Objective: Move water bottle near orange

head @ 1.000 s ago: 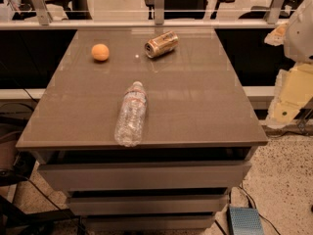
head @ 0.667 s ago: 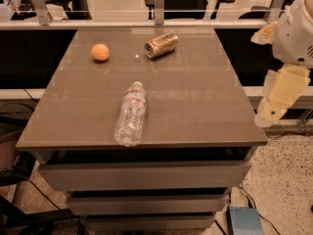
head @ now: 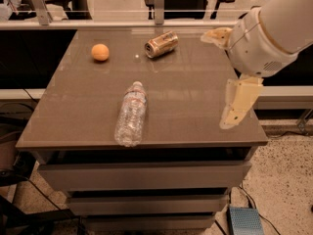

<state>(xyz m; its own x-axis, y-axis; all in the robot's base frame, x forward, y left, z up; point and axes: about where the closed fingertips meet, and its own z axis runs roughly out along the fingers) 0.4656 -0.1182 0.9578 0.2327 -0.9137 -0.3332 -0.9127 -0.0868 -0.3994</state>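
Water bottle (head: 131, 114) lies on its side near the front edge of the surface (head: 195, 97), left of centre, white cap pointing toward the back edge. Well apart from it, toward the back left corner: orange (head: 100, 52). Near the back edge, right of the orange: gold can (head: 161, 44), on its side. Over the right edge: fingers (head: 238, 102), spread wide apart, holding nothing, clear of all three items.

Table (head: 195, 92) under claw (head: 217, 80): bottle (head: 131, 114), orange (head: 100, 52), can (head: 161, 44)
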